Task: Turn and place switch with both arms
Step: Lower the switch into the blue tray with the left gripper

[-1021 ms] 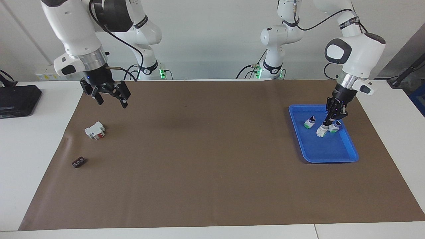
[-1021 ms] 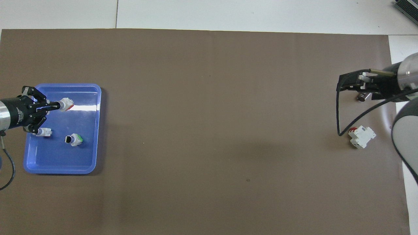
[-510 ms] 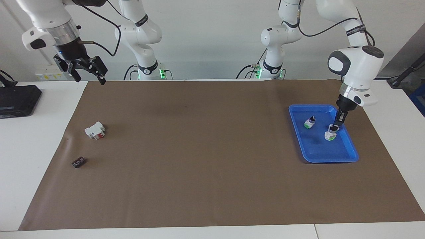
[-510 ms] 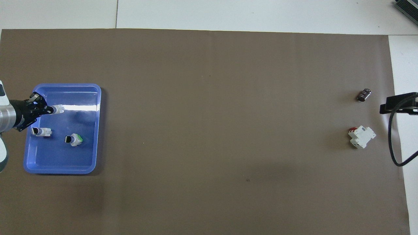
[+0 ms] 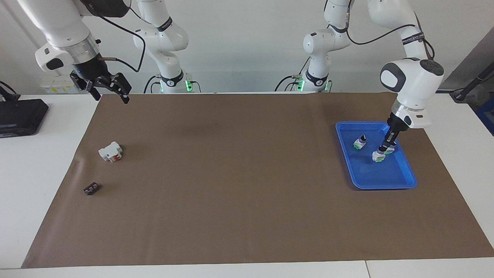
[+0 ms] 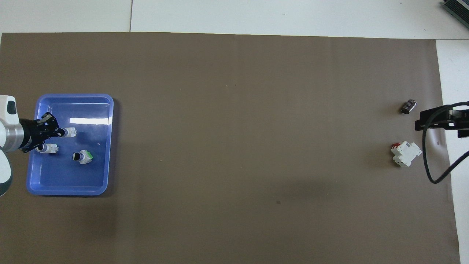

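- Left gripper (image 5: 383, 148) — over the blue tray (image 5: 401, 181) — fingers closed on the switch (image 5: 378, 156).
- Right gripper (image 5: 112, 91) hangs raised with fingers spread, holding nothing; white block (image 5: 110, 151) lies below.

There were 3 small switches (image 6: 82, 157) in 1 blue tray (image 6: 69, 190), 1 white block w/ red part (image 6: 405, 153), 1 small dark part (image 6: 408, 106), 2 grippers (image 5: 107, 88).

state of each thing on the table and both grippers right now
left gripper: shut on the switch, over the blue tray
switch: held by its knob end above the tray
blue tray: flat on the mat
two green-ended switches: lying in the tray, untouched
right gripper: open, raised, holding nothing
white block with red part: resting on the mat
small dark part: lying on the mat
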You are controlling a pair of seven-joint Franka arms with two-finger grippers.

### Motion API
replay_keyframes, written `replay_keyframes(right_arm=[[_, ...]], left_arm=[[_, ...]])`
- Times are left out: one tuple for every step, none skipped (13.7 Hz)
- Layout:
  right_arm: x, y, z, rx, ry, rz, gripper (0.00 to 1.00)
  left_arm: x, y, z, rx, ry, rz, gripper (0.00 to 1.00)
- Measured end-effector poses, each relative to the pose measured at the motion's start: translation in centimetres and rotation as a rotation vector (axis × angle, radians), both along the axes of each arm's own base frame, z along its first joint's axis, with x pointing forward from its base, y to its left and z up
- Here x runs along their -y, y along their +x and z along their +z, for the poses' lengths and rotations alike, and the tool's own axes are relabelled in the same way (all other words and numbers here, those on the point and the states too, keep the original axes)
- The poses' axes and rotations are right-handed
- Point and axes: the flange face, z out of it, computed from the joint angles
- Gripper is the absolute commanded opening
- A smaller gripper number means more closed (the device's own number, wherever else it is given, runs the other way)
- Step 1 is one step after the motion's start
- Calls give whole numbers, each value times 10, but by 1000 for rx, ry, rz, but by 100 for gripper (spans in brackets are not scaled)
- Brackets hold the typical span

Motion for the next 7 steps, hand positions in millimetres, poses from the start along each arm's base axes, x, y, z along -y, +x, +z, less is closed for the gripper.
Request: replay_keyframes(right_arm=[[0, 0, 1, 0, -7, 3, 100], [-1, 1, 0, -2, -24, 13, 100], [-3, 1, -1, -4, -40, 29, 100], [-5, 2, 0, -4, -45, 38, 100], [-8, 2, 1, 0, -46, 42, 100], [-9, 2, 4, 6, -46, 44, 100], [-8, 2, 6, 9, -46, 44, 100]], left_arm=[[-1, -4, -6, -15, -1, -10, 0], [0, -7, -11, -31, -2, -19, 0], [0, -9, -15, -44, -4, -25, 0], [0, -11, -17, -59, -7, -29, 0], [1, -13, -18, -75, -9, -42, 0], [1, -14, -19, -91, -10, -58, 0], [-2, -16, -20, -103, -11, -71, 0]])
